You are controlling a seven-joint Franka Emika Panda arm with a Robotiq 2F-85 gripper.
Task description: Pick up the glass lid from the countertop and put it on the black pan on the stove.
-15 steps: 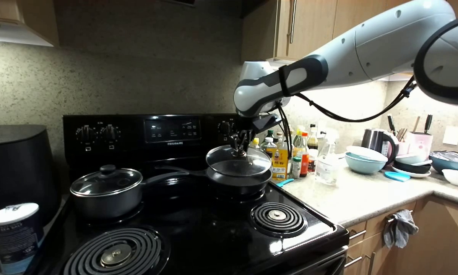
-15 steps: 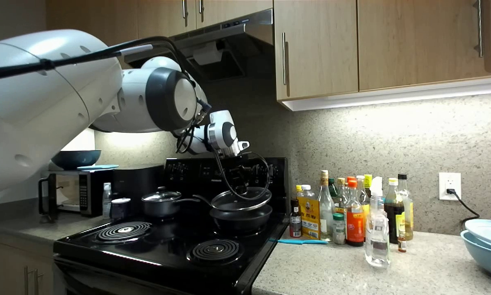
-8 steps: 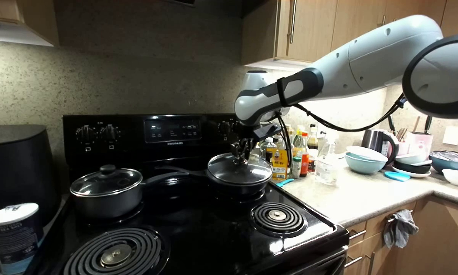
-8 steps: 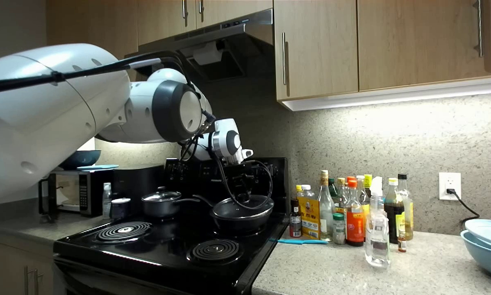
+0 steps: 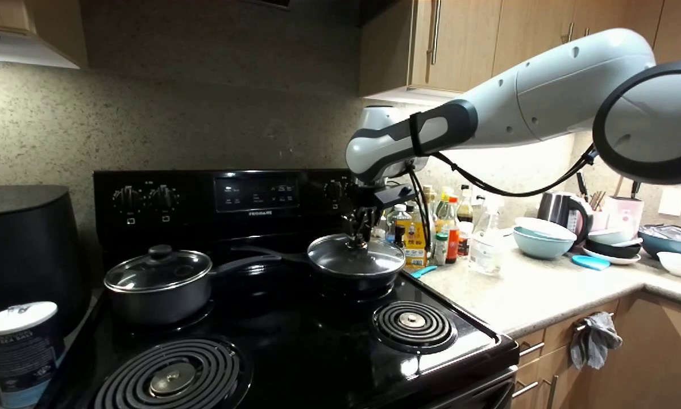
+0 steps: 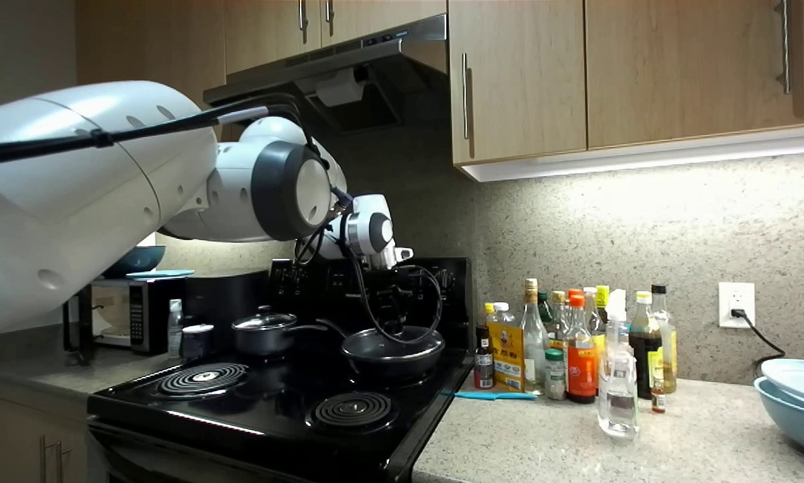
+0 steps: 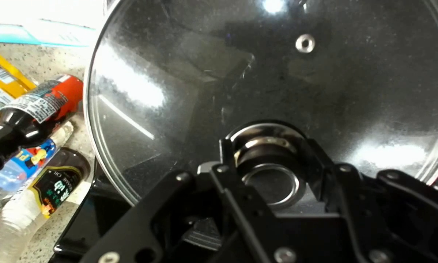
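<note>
The glass lid (image 5: 335,258) rests over the black pan (image 5: 352,282), its rim close along the pan's rim; in an exterior view (image 6: 368,343) it also looks seated there. The pan stands on the back burner of the black stove (image 5: 295,341). My gripper (image 7: 266,149) is shut on the lid's dark knob (image 7: 272,184), with one finger on each side of it. The lid (image 7: 189,73) fills most of the wrist view. The gripper (image 5: 358,241) points down over the lid's middle in an exterior view. The pan shows dark through the lid in the wrist view.
A grey pot (image 5: 158,304) with its own lid stands left of the pan. Several bottles (image 6: 580,355) and a yellow box (image 6: 507,355) crowd the countertop (image 6: 509,436) right of the stove. A blue utensil (image 6: 492,396) lies near the stove's edge. The back panel (image 5: 249,221) rises behind.
My gripper has come down with the lid held by its knob. The lid was tilted above the pan and now lies flatter on it.
</note>
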